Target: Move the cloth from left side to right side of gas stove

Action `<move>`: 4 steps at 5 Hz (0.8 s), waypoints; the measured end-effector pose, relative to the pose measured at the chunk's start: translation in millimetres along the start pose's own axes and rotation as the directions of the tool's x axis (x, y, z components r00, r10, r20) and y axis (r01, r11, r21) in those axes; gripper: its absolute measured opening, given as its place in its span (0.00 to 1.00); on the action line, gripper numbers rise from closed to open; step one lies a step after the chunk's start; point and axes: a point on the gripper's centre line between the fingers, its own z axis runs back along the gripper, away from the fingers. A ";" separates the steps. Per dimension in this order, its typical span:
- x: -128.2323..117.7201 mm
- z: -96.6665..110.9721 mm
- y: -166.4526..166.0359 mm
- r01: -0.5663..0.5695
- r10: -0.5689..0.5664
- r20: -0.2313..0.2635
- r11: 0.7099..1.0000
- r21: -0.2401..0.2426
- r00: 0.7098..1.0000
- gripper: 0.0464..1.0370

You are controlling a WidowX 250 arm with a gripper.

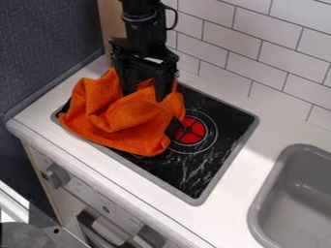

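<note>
While the orange cloth [123, 118] covers the stove's [188, 177] left side, the tool [144, 96] stands wide open against it (any hold, I can't tell), its black tag [173, 127] unreadable.

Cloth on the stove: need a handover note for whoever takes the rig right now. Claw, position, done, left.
Claw: fingers apart, down at the cloth's upper part; a firm grip can't be confirmed.
Cloth: orange, bunched over the left part of the stove, its right edge by the red burner disc.
Done: claw is at the cloth; the move across isn't made.
Left: likely close on the fabric, check the grip, carry it to the right side, release.
</note>
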 end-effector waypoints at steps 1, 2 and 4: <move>-5.3 -7.3 0.3 -0.011 0.011 -0.030 1.000 -0.006 0.999 0.96; -9.5 -4.2 17.3 -0.102 0.102 -0.019 0.995 -0.007 0.995 0.96; 0.6 -10.5 76.4 -0.224 0.218 0.064 0.970 0.098 0.974 0.96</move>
